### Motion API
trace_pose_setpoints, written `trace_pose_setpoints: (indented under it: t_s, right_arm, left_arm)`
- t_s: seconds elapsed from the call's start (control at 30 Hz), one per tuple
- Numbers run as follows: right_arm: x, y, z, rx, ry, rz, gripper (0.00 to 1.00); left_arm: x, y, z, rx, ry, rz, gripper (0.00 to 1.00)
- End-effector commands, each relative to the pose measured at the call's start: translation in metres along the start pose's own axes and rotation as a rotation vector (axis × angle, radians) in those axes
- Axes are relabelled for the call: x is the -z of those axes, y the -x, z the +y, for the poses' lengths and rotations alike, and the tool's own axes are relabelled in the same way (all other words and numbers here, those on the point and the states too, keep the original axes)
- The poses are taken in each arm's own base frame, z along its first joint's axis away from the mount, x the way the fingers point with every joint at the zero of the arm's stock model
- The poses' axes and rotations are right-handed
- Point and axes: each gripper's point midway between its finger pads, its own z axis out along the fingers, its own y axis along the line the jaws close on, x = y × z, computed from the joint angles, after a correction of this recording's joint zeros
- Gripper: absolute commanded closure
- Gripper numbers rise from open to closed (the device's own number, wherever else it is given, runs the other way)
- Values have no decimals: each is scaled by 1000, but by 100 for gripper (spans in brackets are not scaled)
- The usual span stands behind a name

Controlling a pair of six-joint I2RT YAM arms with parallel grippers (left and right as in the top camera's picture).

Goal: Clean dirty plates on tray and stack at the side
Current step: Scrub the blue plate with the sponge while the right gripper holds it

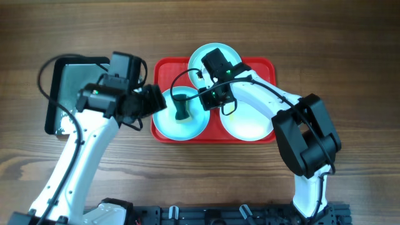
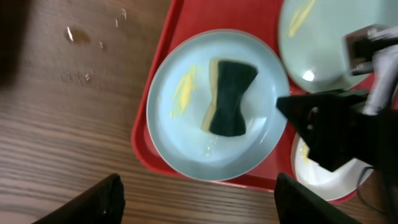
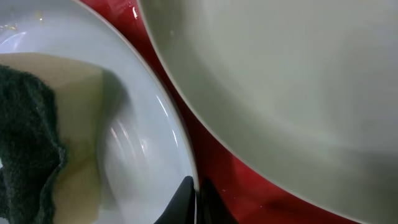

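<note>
The red tray [image 1: 164,72] holds three plates. The front left aqua plate [image 1: 167,122] carries a green and yellow sponge [image 1: 181,111] and a yellow smear [image 2: 183,93]. My right gripper [image 1: 206,103] is shut on this plate's right rim, with the fingertips pinching the edge [image 3: 196,202]. My left gripper [image 1: 159,103] is open and empty, over the tray's left edge; its fingers [image 2: 199,208] are spread wide above the table. The back aqua plate [image 1: 215,55] also has a yellow smear [image 2: 301,12]. The white plate [image 1: 250,122] lies front right.
A dark teal-black tray [image 1: 72,87] lies on the wooden table to the left, under my left arm. Water drops [image 2: 78,37] sit on the wood beside the red tray [image 2: 149,149]. The right arm reaches over the white plate [image 2: 329,183].
</note>
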Motion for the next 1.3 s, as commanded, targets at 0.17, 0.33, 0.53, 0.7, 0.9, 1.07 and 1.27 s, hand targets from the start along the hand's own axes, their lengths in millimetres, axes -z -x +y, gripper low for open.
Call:
trace_pose_setpoints:
  t_s: [0.17, 0.33, 0.53, 0.7, 0.9, 1.07, 1.27]
  right_arm:
    - [-5, -1, 3, -28, 28, 7, 94]
    - [-5, -1, 3, -31, 28, 8, 94]
    - [-5, -1, 3, -31, 28, 7, 94]
    - [-5, -2, 2, -31, 27, 10, 94]
    - [-5, -2, 2, -30, 27, 10, 94]
    - [-5, -2, 2, -31, 27, 11, 94]
    - [-5, -3, 2, -32, 26, 14, 94]
  left_arm:
    - [-47, -25, -3, -2, -111, 76, 48]
    - [-74, -19, -15, -45, -184, 7, 40]
    - [-107, -24, -34, -98, -212, 22, 41]
    - [-130, -25, -44, -97, -223, 28, 44]
    - [-140, -20, -35, -93, -167, 2, 46]
    - [-153, -22, -32, -89, -153, 20, 49]
    - [-160, -18, -29, -89, -136, 3, 57]
